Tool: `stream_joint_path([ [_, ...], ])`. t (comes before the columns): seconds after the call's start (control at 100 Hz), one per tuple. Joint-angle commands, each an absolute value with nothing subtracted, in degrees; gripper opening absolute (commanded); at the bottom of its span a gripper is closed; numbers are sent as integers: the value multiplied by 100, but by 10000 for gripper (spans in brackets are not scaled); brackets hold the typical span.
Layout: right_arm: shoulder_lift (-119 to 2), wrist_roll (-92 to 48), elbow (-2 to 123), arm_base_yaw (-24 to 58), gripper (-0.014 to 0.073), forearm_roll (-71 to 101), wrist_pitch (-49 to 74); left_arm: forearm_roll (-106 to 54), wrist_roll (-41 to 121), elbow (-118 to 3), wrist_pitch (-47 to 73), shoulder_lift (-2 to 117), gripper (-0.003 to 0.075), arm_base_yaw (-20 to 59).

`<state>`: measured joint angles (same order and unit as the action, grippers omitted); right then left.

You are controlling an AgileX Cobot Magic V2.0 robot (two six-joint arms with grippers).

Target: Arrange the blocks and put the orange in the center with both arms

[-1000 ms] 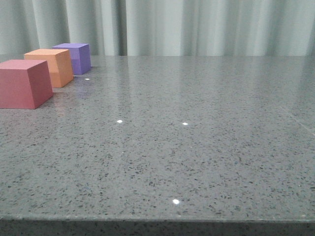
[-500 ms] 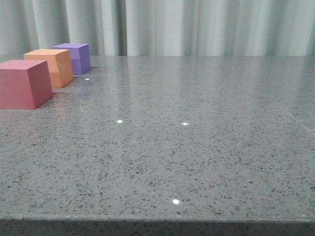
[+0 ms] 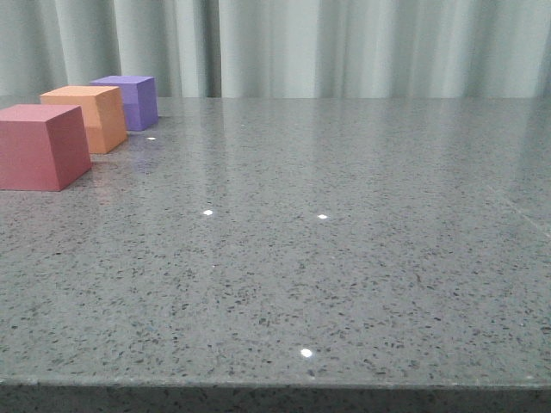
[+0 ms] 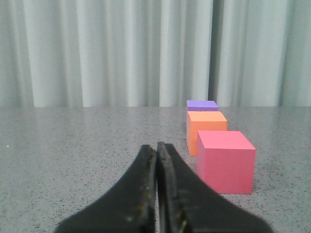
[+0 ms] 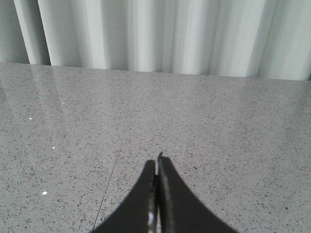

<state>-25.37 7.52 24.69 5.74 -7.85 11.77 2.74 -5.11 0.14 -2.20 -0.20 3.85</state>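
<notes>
Both of our grippers have their dark pointed fingers pressed together with nothing between them: the left gripper (image 4: 157, 148) shows its 2 tips meeting above the speckled grey table (image 3: 344, 258), and the right gripper (image 5: 157, 162) shows the same closed pair over bare tabletop. Neither arm appears in the front view.

We see 3 cubes standing in a row at the far left of the table in the front view, running away from the camera toward the pale curtain (image 3: 344, 47). Nearest is the red-pink cube (image 3: 41, 146), behind it the orange cube (image 3: 86, 116), and farthest back the purple cube (image 3: 131, 101). So the orange one sits between the other 2. From the left wrist camera the same row shows ahead of our closed fingers and off to one side, well clear of the tips. Whether neighbouring cubes touch or stand slightly apart we cannot tell. All 3 rest flat and upright on the table.
</notes>
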Motion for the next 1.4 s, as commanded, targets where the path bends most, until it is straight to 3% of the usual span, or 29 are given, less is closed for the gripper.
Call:
stream_joint_path([
  [0.0, -2551, 709, 2628, 536, -69, -834, 694, 220, -529, 255, -690, -235, -20, 370],
  [0.72, -2424, 709, 2467, 536, -69, -827, 619, 220, -529, 255, -690, -235, -20, 370],
  [1.39, 160, 709, 158, 536, -69, -403, -508, 220, -529, 255, -690, -235, -20, 370],
])
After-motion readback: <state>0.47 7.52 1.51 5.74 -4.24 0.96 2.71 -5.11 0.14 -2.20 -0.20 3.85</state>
